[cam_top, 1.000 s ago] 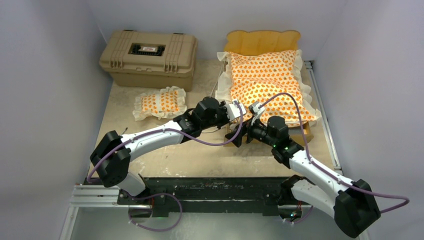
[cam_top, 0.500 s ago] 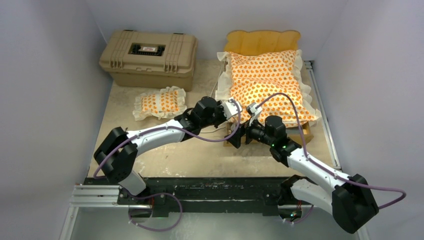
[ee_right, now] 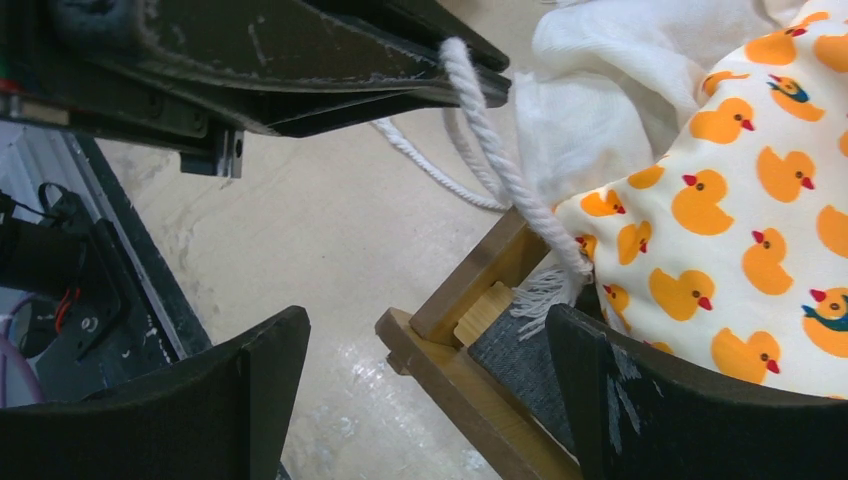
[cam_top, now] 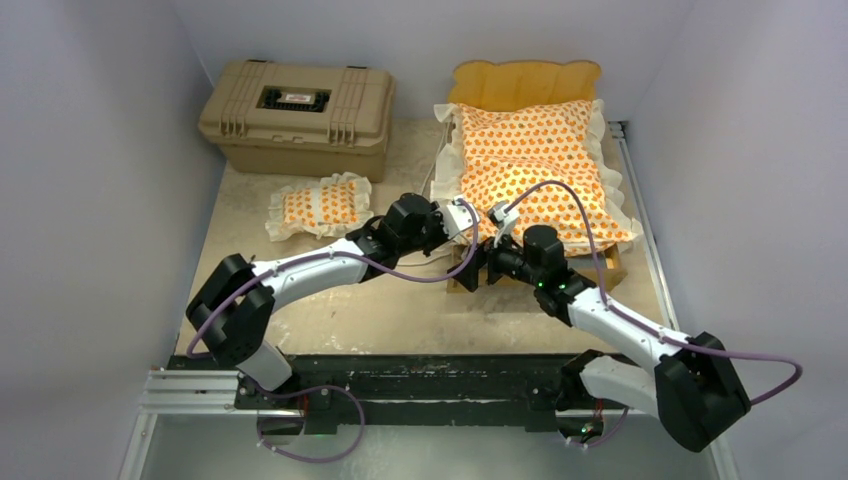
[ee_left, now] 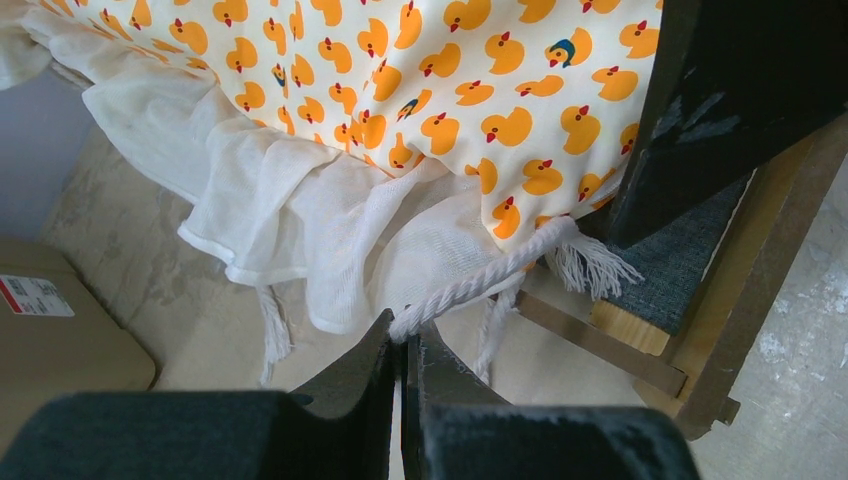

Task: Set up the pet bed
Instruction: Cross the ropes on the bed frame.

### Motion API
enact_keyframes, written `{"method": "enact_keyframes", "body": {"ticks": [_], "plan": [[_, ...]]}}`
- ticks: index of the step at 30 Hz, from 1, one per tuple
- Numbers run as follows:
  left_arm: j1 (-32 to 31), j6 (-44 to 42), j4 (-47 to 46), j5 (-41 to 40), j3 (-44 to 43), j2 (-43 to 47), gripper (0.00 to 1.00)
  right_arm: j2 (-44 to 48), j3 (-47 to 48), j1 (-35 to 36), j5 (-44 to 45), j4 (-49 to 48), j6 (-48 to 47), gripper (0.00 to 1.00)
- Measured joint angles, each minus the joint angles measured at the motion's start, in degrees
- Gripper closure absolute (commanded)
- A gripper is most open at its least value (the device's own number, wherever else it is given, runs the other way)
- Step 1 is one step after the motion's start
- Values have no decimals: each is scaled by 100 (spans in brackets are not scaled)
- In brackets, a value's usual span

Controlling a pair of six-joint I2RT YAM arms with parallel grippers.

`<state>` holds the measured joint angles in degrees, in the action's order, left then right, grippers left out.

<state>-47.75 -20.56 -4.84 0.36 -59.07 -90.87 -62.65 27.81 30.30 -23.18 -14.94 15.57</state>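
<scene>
Looking over the arms, I see the bed frame [cam_top: 525, 82] standing at about one o'clock on the table [cam_top: 380, 310], with the duck-print cushion [cam_top: 530, 165] already laid on it, a little askew, its ruffle spilling over the left rail. The left gripper [ee_left: 403, 335] is clamped on the white cord [ee_left: 480, 280] at the cushion's seven o'clock corner. The right gripper [ee_right: 425, 330] gapes wide around that same corner of the frame, holding nothing. The pillow [cam_top: 320, 205] lies on the table at ten o'clock from the grippers, just in front of the tan case [cam_top: 295, 115]. By my reckoning the cushion wants squaring or tying down, and the pillow has yet to go on.
</scene>
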Motion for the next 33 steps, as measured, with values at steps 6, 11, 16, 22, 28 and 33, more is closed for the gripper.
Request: {"method": "enact_keyframes", "body": {"ticks": [6, 11, 16, 22, 28, 33], "plan": [[0, -2, 22, -13, 0, 46, 100, -11, 26, 0, 323, 4, 103, 8], [0, -2, 22, -13, 0, 48, 100, -238, 59, 0, 431, -81, 232, 8], [0, -2, 24, -11, 0, 48, 100, -422, 59, 2, 470, -273, 356, 9], [0, 0, 24, -9, 0, 48, 100, -601, 59, 4, 466, -560, 481, 10], [0, 0, 24, -9, 0, 48, 100, -767, 83, 74, 437, -717, 570, 10], [0, 0, 42, -4, -2, 48, 100, -957, 125, 162, 415, -885, 608, 10]]}}
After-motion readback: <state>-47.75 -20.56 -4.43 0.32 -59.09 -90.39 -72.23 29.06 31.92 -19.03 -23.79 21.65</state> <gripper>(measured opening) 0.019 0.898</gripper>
